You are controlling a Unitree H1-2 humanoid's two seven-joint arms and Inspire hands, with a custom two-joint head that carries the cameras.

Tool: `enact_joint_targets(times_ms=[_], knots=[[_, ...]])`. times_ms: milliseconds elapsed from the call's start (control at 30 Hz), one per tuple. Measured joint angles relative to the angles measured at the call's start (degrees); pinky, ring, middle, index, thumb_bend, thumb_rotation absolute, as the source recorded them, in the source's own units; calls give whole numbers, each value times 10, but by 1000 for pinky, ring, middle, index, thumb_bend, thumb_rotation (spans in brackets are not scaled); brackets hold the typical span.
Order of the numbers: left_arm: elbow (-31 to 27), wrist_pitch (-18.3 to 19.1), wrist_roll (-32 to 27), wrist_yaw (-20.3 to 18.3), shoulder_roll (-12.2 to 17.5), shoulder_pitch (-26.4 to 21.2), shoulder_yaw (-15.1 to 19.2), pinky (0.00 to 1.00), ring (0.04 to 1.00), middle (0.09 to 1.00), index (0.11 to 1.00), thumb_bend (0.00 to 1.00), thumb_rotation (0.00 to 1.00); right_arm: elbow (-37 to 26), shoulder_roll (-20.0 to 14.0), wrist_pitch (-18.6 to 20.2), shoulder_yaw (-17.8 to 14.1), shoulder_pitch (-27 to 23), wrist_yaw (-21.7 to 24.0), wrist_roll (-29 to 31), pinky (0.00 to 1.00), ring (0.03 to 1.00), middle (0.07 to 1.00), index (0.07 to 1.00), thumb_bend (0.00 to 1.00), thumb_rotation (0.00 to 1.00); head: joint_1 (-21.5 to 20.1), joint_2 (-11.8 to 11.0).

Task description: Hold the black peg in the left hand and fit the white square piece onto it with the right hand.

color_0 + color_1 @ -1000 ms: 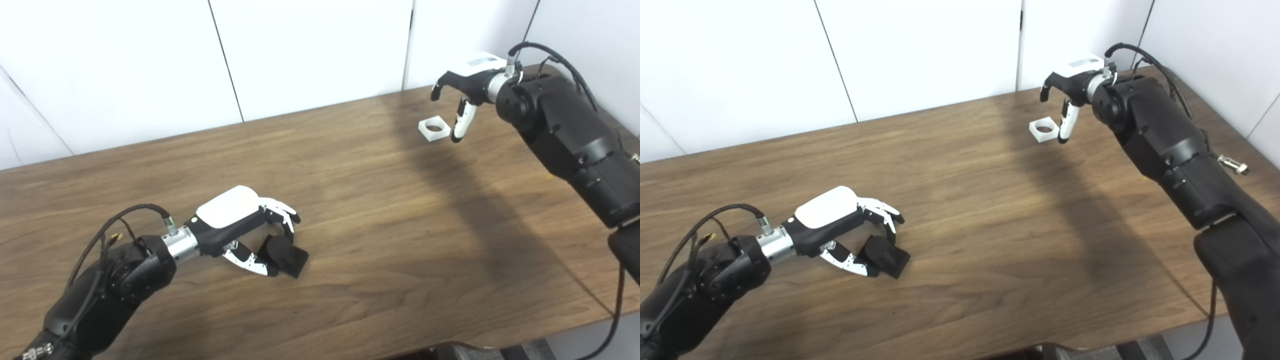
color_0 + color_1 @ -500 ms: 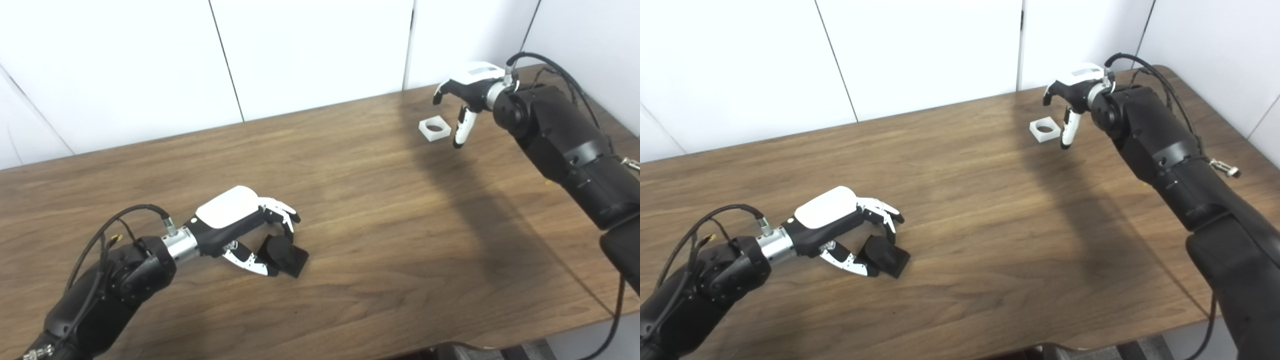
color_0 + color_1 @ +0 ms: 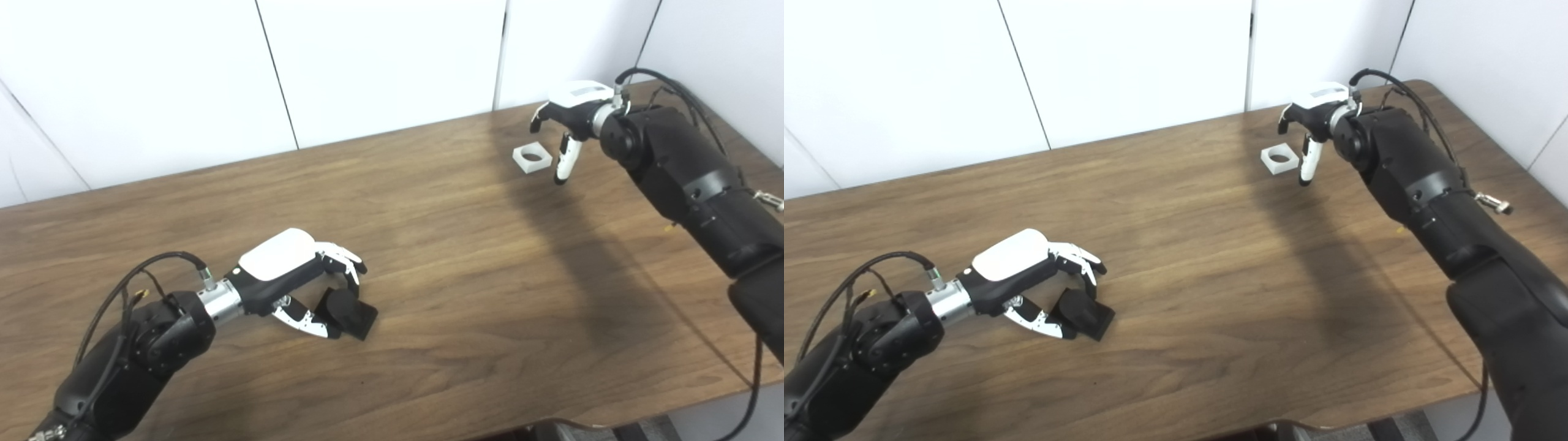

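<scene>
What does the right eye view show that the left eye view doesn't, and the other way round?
Only the right eye view shows the table's rounded far right corner and more wall beyond it. Only the left eye view shows more of the wall and table at the far left. Both show the left hand with its fingers around the black peg on the table, and the right hand open, just right of the white square piece, which lies flat on the table.
</scene>
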Motion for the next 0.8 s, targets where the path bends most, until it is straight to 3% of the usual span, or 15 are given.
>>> enact_joint_targets(times_ms=[800], knots=[[-15,4,6,-19,0,7,13,613,769,784,492,522,71,87,45,-16,34,-37,-45,2,765,878,863,756,765,160,5,10]])
